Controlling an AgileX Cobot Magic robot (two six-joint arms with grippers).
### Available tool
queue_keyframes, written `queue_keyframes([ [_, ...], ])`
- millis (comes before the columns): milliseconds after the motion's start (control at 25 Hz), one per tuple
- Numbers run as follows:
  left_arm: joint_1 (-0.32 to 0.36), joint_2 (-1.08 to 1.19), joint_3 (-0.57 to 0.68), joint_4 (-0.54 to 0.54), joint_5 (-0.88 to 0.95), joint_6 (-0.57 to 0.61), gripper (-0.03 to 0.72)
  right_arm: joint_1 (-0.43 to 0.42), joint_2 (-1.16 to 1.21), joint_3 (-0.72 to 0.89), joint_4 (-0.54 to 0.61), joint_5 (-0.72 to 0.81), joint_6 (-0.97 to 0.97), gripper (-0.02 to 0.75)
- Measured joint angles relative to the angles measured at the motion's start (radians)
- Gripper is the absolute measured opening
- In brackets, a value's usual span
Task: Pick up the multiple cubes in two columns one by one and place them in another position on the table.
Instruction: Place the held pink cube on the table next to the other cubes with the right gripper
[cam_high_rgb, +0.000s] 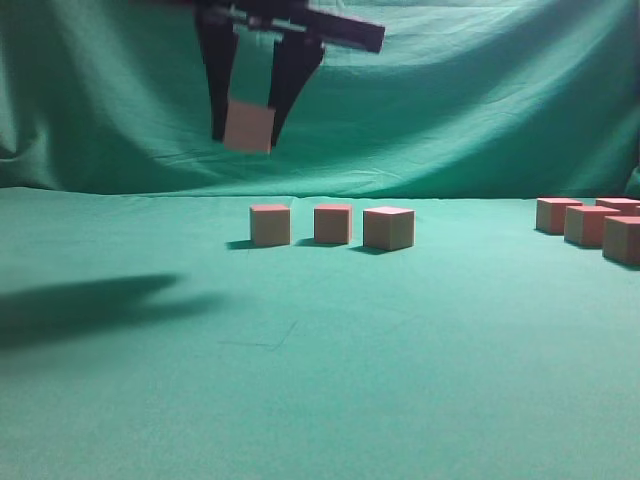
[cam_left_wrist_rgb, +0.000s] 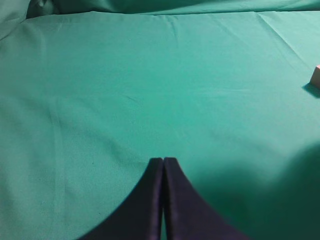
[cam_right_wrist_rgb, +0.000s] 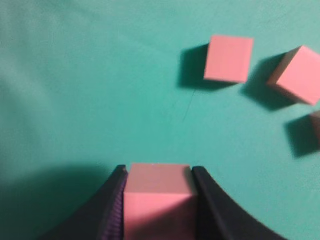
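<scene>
My right gripper (cam_high_rgb: 246, 135) hangs high over the table (cam_high_rgb: 320, 390), shut on one pink cube (cam_high_rgb: 248, 126). The right wrist view shows that cube (cam_right_wrist_rgb: 159, 192) pinched between both fingers of the gripper (cam_right_wrist_rgb: 158, 172). Below it three cubes stand in a row on the cloth (cam_high_rgb: 270, 224), (cam_high_rgb: 333, 223), (cam_high_rgb: 388, 228). The right wrist view looks down on them ahead and to the right (cam_right_wrist_rgb: 228, 58), (cam_right_wrist_rgb: 296, 75), (cam_right_wrist_rgb: 315, 125). My left gripper (cam_left_wrist_rgb: 163, 160) is shut on nothing, low over bare cloth, with the edge of one cube (cam_left_wrist_rgb: 316, 76) at the far right. It does not appear in the exterior view.
Several more cubes (cam_high_rgb: 590, 225) are bunched at the right edge of the table. A wrinkled green curtain (cam_high_rgb: 450, 100) closes off the back. A broad dark shadow (cam_high_rgb: 90, 305) lies on the left of the cloth.
</scene>
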Motion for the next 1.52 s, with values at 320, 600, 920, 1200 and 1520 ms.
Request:
queue_keyframes([
  [320,0.0,0.0,0.0,0.0,0.0,0.0,0.0,0.057,0.142,-0.092,-0.128,-0.008,0.188,0.267],
  [600,0.0,0.0,0.0,0.0,0.0,0.0,0.0,0.063,0.183,-0.093,-0.202,-0.024,0.288,0.267],
  [920,0.0,0.0,0.0,0.0,0.0,0.0,0.0,0.063,0.219,-0.094,-0.221,-0.082,0.323,0.267],
  [1200,0.0,0.0,0.0,0.0,0.0,0.0,0.0,0.063,0.224,-0.094,-0.226,-0.093,0.335,0.267],
  [1520,0.0,0.0,0.0,0.0,0.0,0.0,0.0,0.063,0.224,-0.097,-0.226,-0.089,0.335,0.316],
])
